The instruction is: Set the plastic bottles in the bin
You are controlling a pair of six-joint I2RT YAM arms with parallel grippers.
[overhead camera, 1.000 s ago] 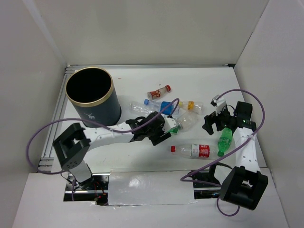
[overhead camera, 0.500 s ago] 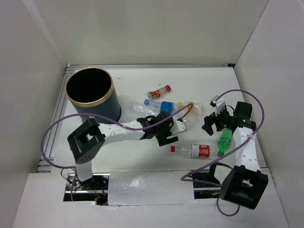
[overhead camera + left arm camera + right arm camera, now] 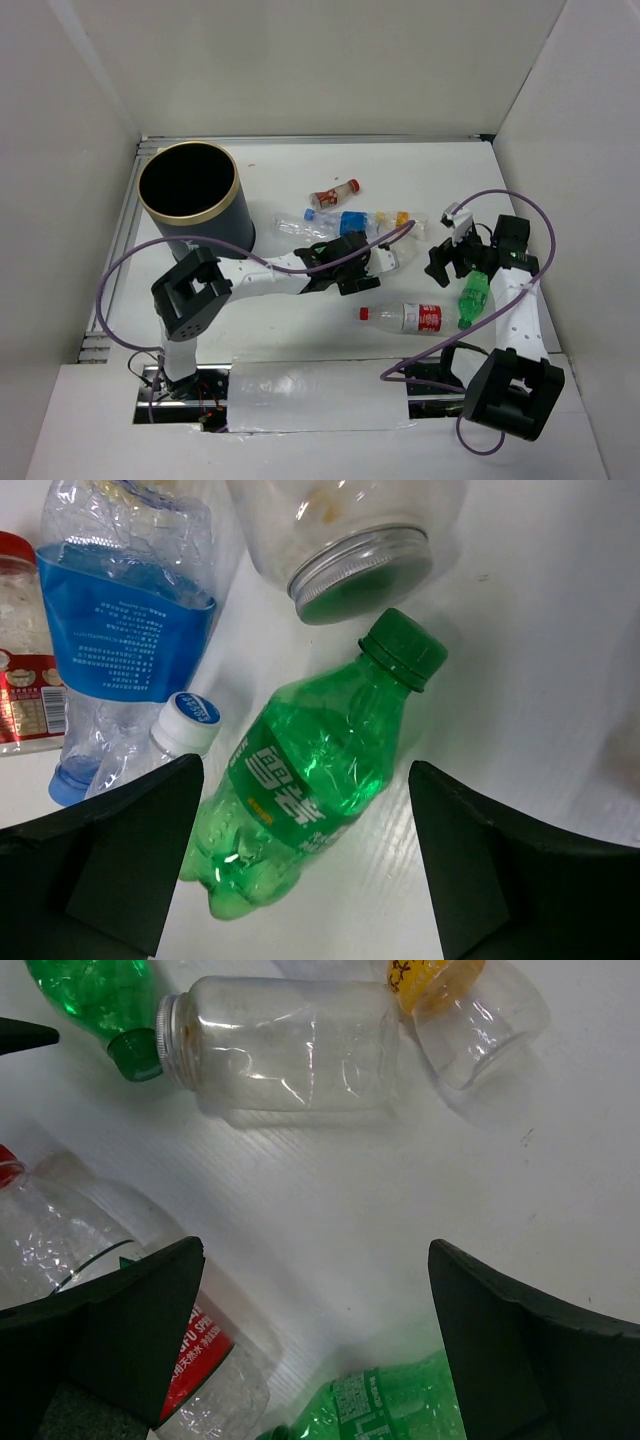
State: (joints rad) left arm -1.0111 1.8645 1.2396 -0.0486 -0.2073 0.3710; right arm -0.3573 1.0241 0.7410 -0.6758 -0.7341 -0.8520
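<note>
The bin point(image 3: 215, 238) sits upright at the table's point(image 3: 300, 330) far left corner, mouth up for drops. The bottles point(image 3: 350, 222) lie scattered from the table's middle to its right side. The left gripper point(image 3: 305, 810) is spread wide around a green bottle point(image 3: 320, 750), lined up to grab; the right gripper point(image 3: 315, 1260) gapes too, empty

Tally: 1 bin point(image 3: 216, 236), 8 bottles.
- green bottles point(image 3: 310, 780) point(image 3: 473, 293): 2
- red-label bottles point(image 3: 334, 194) point(image 3: 410, 318): 2
- blue-label bottle point(image 3: 350, 223): 1
- yellow-label bottle point(image 3: 400, 219): 1
- clear silver-capped bottle point(image 3: 285, 1045): 1
- white-capped bottle point(image 3: 188, 712): 1, mostly hidden

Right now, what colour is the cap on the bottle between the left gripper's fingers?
Green, matching the green bottle; its cap shows best in the left wrist view.
</note>
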